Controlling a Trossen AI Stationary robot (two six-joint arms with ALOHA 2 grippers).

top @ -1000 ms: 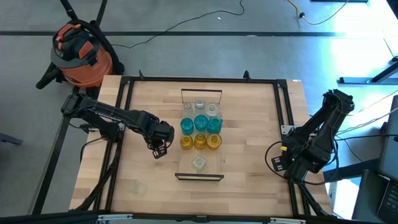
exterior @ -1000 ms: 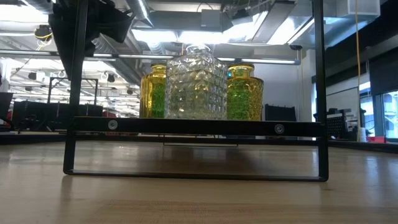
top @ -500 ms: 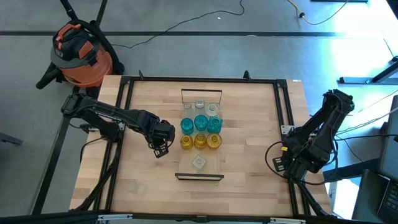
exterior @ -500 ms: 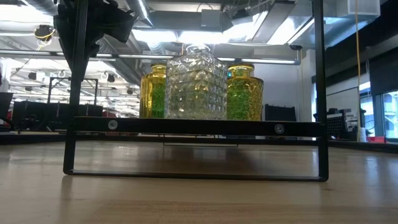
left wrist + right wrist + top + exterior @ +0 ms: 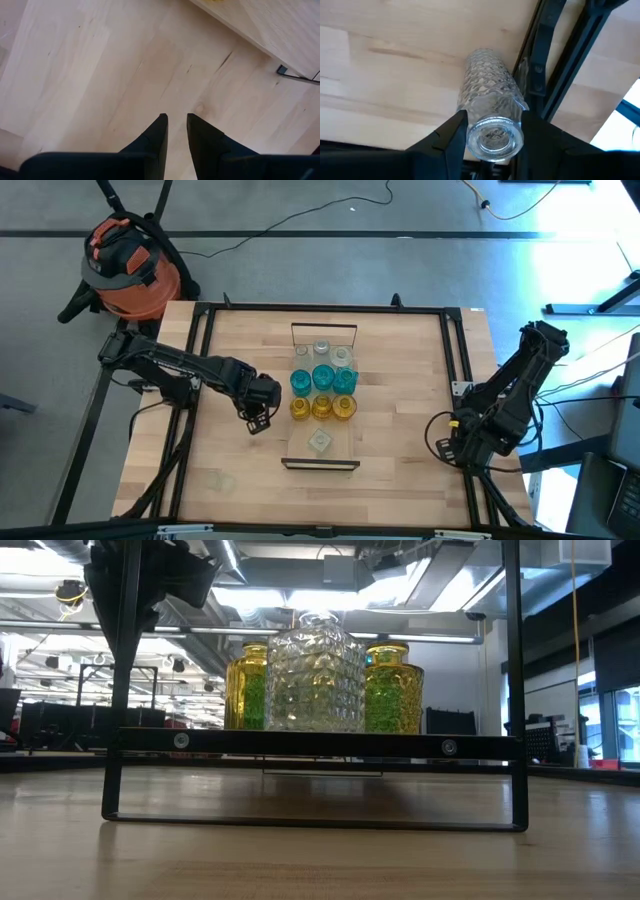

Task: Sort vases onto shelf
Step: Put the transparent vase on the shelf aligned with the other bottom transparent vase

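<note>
Planked wooden tabletop [image 5: 400, 380] fills mid-frame in the high view. The shelf [image 5: 322, 442] runs down its centre, carrying teal, amber and clear vases [image 5: 322, 378]. My right gripper [image 5: 492, 131], at the table's right edge in the high view, is lowering over a clear vase [image 5: 490, 102], its fingers still open. My left gripper [image 5: 175, 122], left of the shelf, holds nothing, fingers slightly parted over bare wood.

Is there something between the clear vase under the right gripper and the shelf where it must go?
Nothing visible stands in the way. The right gripper is lowering over the clear vase near the table's right edge. Between it and the shelf the high view shows only bare tabletop. The other vases already stand on the shelf.
</note>
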